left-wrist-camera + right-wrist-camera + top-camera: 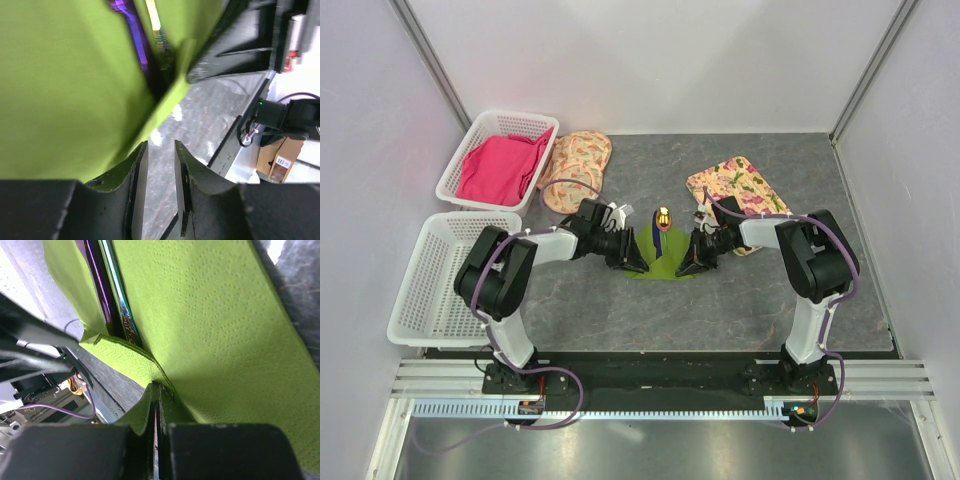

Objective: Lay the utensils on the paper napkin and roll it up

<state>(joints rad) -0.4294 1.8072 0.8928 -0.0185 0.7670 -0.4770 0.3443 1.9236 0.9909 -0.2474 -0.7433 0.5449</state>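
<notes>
Right gripper (pixel 156 392) pinched shut on paper napkin (pixel 210 330) edge, mid-table. Left gripper (pixel 160 147) slightly parted, empty, beside opposite side. Utensils (pixel 112 295) lie inside fold. Paper likely light, limp, tear-prone: grip edges gently.

Lime-green paper napkin (pixel 665 265) sits mid-counter (pixel 740 300), near edge raised and folding in over the utensils' near ends. Down its centre crease lie the dark-blue stick utensil (pixel 98 290) and the shorter utensil (pixel 663 217), side by side and touching, the shiny yellow-gold end poking out past the far edge.
</notes>
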